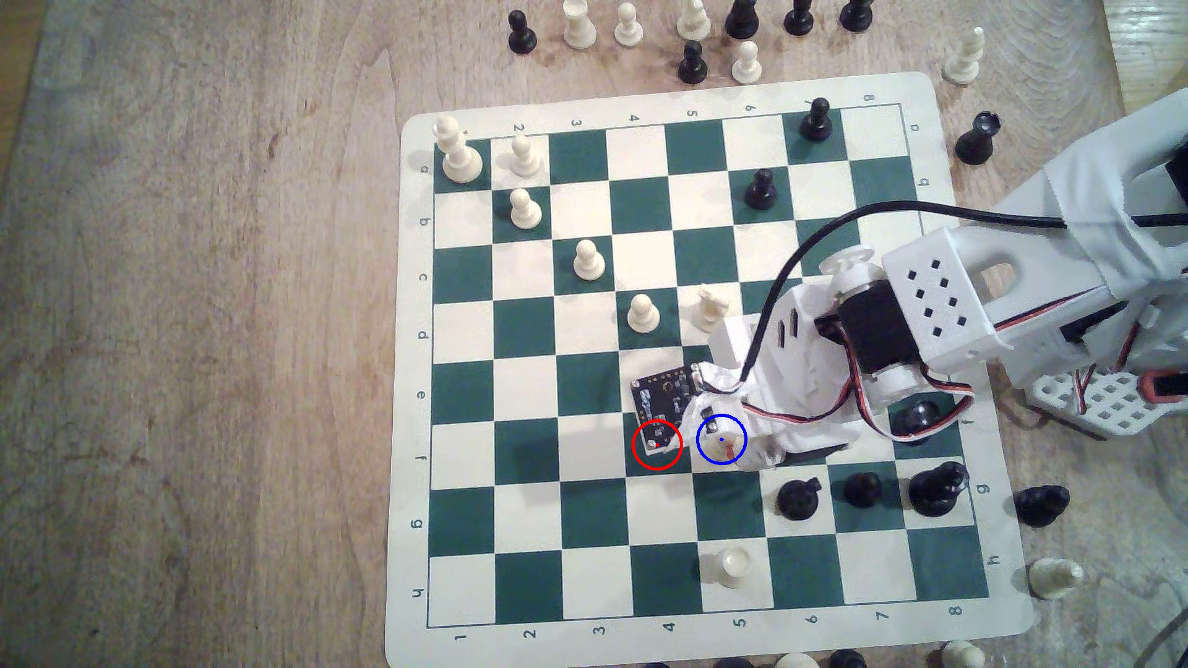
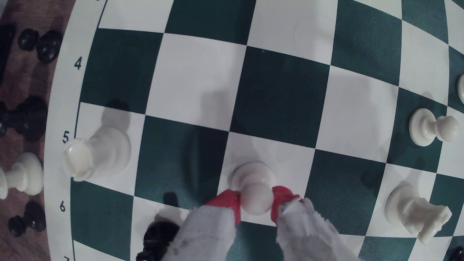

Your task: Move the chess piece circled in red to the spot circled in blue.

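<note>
The cream pawn (image 2: 252, 175) stands on a cream square (image 2: 291, 158) of the green-and-cream board (image 1: 527, 398). My gripper (image 2: 256, 204) is shut on its ball head, one red-taped fingertip (image 2: 227, 202) touching each side. In the exterior view my gripper (image 1: 725, 449) sits inside the blue ring (image 1: 698, 443) and hides the pawn and most of that square. The red ring (image 1: 656, 445) lies one square to the exterior view's left, on a dark green square partly covered by the wrist's circuit board.
A cream knight (image 1: 710, 308) and a cream pawn (image 1: 643, 313) stand two rows away. A black piece (image 1: 797, 498) stands just beyond my fingers, with two more beside it. A cream rook (image 1: 733, 565) is near the board's edge. Spare pieces ring the board.
</note>
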### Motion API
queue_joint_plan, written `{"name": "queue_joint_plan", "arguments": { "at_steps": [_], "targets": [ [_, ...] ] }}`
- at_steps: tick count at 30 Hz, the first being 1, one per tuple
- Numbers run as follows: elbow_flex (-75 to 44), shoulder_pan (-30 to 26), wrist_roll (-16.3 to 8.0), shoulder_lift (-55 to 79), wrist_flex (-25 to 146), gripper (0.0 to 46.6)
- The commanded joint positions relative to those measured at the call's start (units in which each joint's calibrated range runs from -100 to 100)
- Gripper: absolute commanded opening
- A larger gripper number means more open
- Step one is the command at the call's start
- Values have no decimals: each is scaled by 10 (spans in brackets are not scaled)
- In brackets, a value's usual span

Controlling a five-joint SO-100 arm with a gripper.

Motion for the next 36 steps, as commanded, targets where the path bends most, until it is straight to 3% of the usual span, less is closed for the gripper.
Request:
{"name": "queue_joint_plan", "arguments": {
  "at_steps": [1, 2, 7, 16, 19, 22, 30, 32, 33, 35, 36],
  "targets": [
    [-4, 4, 4, -6, -9, 111],
    [-4, 4, 4, -10, -9, 145],
    [-4, -1, 6, -56, 9, 210],
    [-9, 23, 4, -174, 51, 237],
    [-10, 27, -6, -234, 54, 218],
    [-10, 41, -7, -284, 73, 260],
    [97, 74, -6, -420, 85, 265],
    [130, 78, -7, -466, 88, 233],
    [151, 83, -12, -508, 95, 123],
    [166, 91, -14, -543, 100, 15],
    [175, 97, -14, -564, 101, 3]
  ]
}}
